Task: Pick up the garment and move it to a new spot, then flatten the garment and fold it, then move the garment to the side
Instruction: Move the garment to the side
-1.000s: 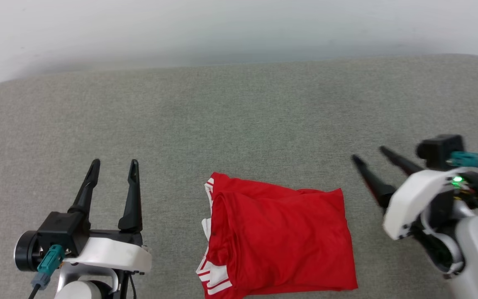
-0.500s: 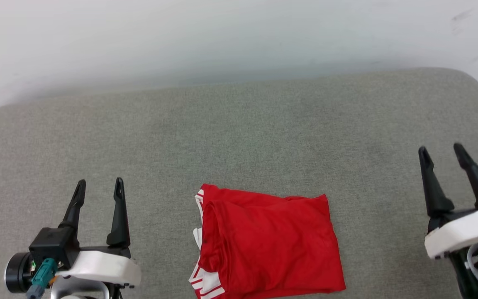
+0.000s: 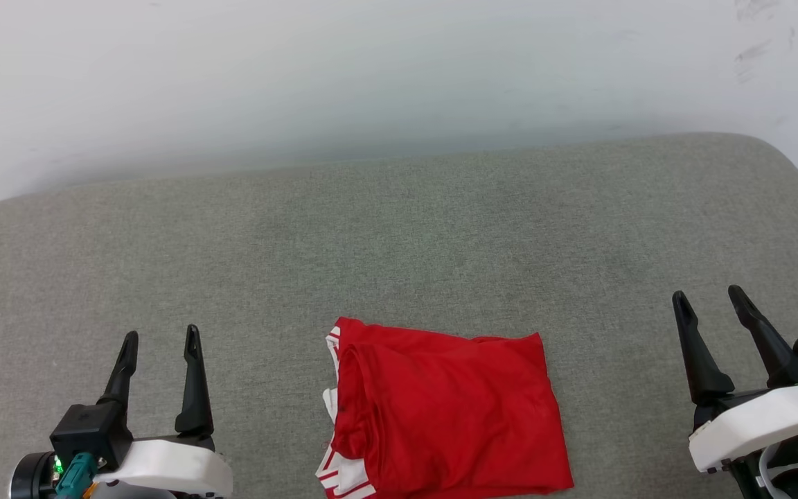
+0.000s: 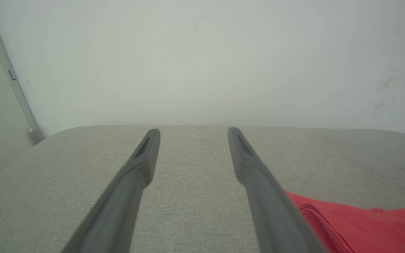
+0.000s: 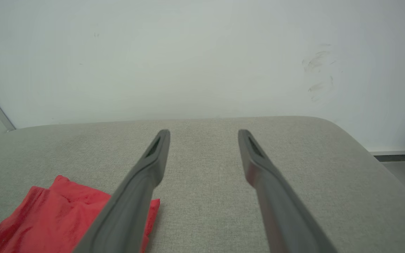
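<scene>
Red jersey T-shirt (image 3: 447, 416), folded flat, lying on grey fabric-covered desk (image 3: 399, 242) near its front edge, between left gripper (image 3: 161, 334) and right gripper (image 3: 707, 294), touching neither. Jaws of both spread apart, empty. Head view: white striped sleeve trim (image 3: 340, 478) at left edge; wrist views: plain red corners.

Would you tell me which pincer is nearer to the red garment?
Right, narrowly. The left pincer sits open to the left of the garment; the right pincer sits open slightly nearer on its right. Neither touches it.
</scene>
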You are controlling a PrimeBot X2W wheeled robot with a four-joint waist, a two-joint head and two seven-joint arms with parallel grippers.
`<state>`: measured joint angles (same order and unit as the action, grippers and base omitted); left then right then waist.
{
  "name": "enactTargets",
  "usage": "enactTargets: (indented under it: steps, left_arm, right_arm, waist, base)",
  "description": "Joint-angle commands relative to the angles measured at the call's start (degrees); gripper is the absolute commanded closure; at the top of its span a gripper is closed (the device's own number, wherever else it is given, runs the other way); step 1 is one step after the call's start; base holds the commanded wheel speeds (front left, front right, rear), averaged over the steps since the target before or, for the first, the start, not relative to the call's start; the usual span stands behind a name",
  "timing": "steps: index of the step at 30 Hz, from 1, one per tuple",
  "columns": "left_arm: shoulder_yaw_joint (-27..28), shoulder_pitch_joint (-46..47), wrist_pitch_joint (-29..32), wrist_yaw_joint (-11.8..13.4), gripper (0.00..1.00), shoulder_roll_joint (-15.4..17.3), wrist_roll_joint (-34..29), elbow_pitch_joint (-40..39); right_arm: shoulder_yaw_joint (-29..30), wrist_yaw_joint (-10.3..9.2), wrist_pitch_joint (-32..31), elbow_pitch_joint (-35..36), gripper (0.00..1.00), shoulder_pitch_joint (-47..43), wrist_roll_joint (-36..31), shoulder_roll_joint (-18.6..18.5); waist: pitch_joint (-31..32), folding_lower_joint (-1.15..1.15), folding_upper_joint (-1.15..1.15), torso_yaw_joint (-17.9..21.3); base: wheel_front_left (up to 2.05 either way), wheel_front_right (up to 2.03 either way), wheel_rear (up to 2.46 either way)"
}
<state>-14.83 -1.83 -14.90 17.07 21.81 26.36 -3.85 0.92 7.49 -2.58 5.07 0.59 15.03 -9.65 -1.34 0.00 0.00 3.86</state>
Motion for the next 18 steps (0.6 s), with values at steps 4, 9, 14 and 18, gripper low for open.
enactTargets:
  steps: [4, 9, 14, 18]
  left_arm:
    - [1.1, 0.0, -0.4, -1.0, 0.0, -0.9, -1.1, 0.1]
    - [1.8, 1.9, -0.3, -2.5, 0.0, -2.4, -2.2, -0.1]
    - [2.6, 4.1, -0.3, -3.8, 0.0, -4.6, -3.5, -0.9]
    - [3.4, 5.5, -0.3, -5.0, 0.0, -6.7, -4.8, -1.5]
  right_arm:
    - [0.4, 0.0, -0.6, 0.5, 0.0, 0.4, 1.3, 0.3]
    - [4.0, 0.0, -7.2, -1.1, 0.0, 1.9, 12.0, -1.9]
    - [5.0, 0.0, -19.3, -4.6, 0.0, 2.6, 21.1, -5.9]
    - [3.6, 0.0, -28.4, -7.3, 0.0, 3.1, 26.6, -7.1]
  waist:
    - [-0.5, 0.0, 0.0, 0.0]
    - [-2.9, 0.0, 0.0, -1.6]
    - [-5.9, 0.0, 0.0, -4.6]
    - [-8.0, 0.0, 0.0, -7.3]
  base:
    - [0.0, 0.0, 0.0]
    - [0.0, 0.0, 0.0]
    - [0.0, 0.0, 0.0]
    - [0.0, 0.0, 0.0]
